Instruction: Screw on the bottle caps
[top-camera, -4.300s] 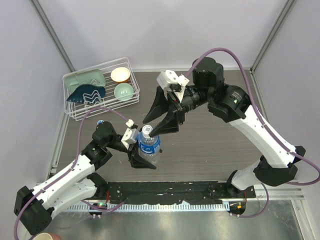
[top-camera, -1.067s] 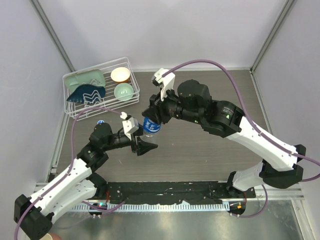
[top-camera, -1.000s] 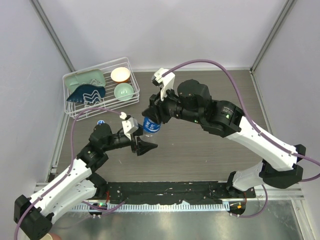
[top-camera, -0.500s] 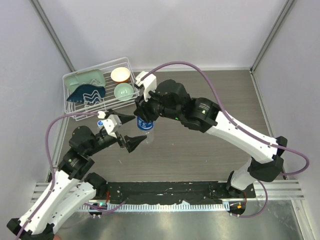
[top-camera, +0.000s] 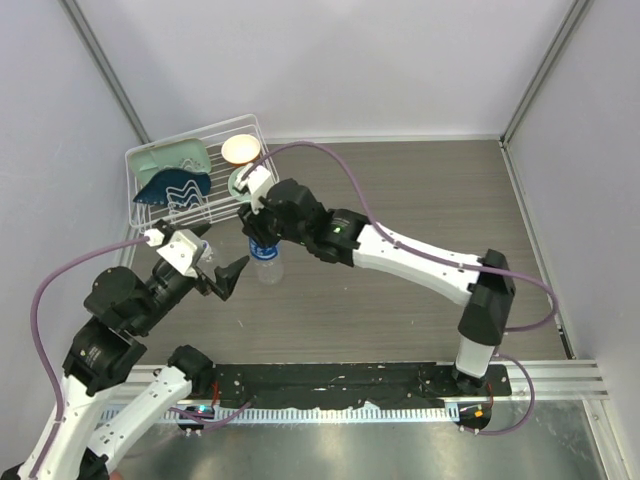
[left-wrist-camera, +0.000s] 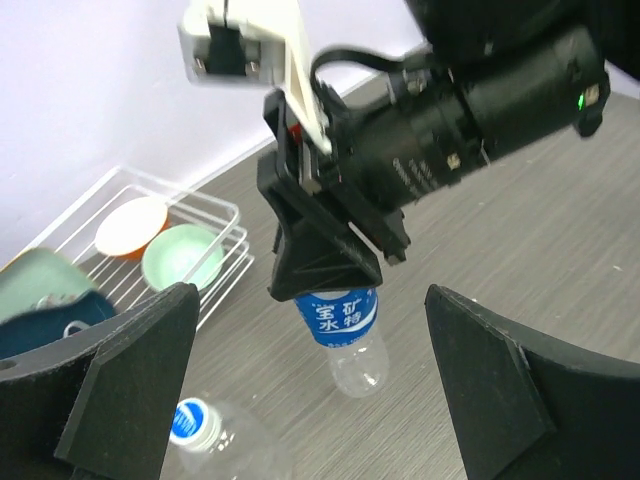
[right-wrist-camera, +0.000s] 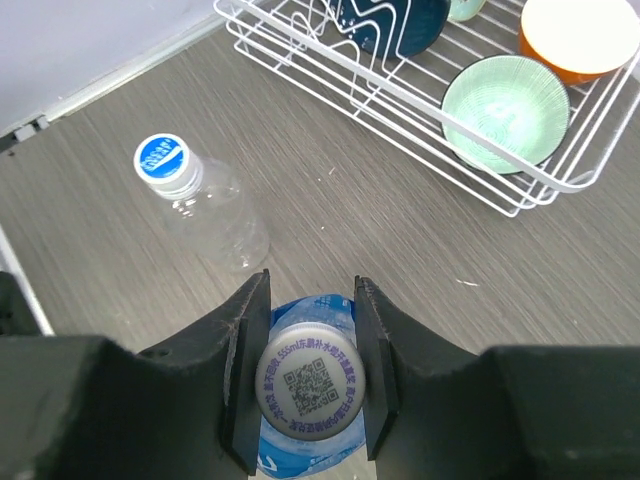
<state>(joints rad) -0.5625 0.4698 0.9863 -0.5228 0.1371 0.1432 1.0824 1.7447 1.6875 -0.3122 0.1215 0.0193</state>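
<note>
the labelled bottle (left-wrist-camera: 338, 318) was released by the opened left gripper (top-camera: 220, 268); its cap (right-wrist-camera: 308, 380), likely seated, was kept clamped by the right gripper (top-camera: 262, 228).

A dark grey, wood-grained counter (top-camera: 450, 190) is seen between pale walls. A white wire dish rack (top-camera: 145, 215) is set at its far left corner. Just in front of the rack, a blue-labelled water bottle (top-camera: 267, 265) is held in the air by the right gripper, with a white cap (right-wrist-camera: 308, 378) on its neck. Near it, to the left, a plain clear bottle (right-wrist-camera: 215, 215) with a blue-topped cap (right-wrist-camera: 162, 158) is placed; whether it stands upright cannot be settled.
</note>
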